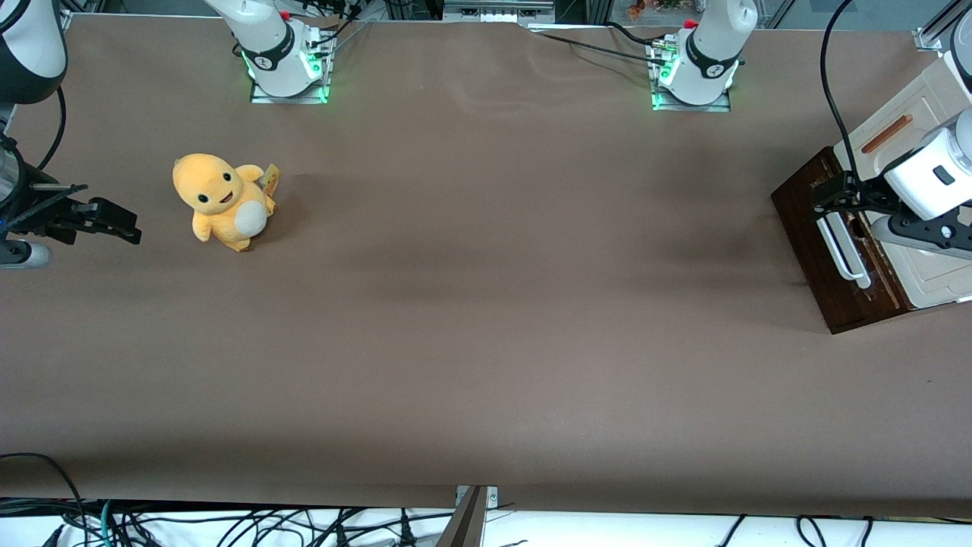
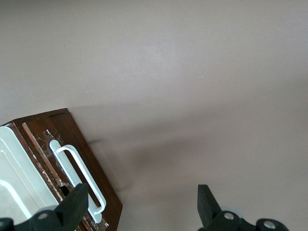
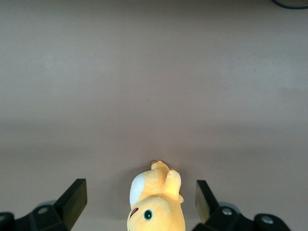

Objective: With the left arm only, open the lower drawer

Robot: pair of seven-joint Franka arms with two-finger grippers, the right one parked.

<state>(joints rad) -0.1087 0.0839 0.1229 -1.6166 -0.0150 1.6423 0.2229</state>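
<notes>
With our left arm's gripper (image 1: pixel 826 199) spread open at the upper end of the white bar handle (image 1: pixel 844 247), neither finger (image 2: pixel 73 204) touches the bar yet; the lower drawer (image 1: pixel 824 243), toward the working arm's end, needs the handle between both fingers.

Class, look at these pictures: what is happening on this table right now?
The left arm has brought its open pincer close to the white handle of the lower drawer, no finger against the handle yet. The drawer front sits nearly flush, not yet pulled out. A yellow plush toy sits toward the parked arm's end of the table.
</notes>
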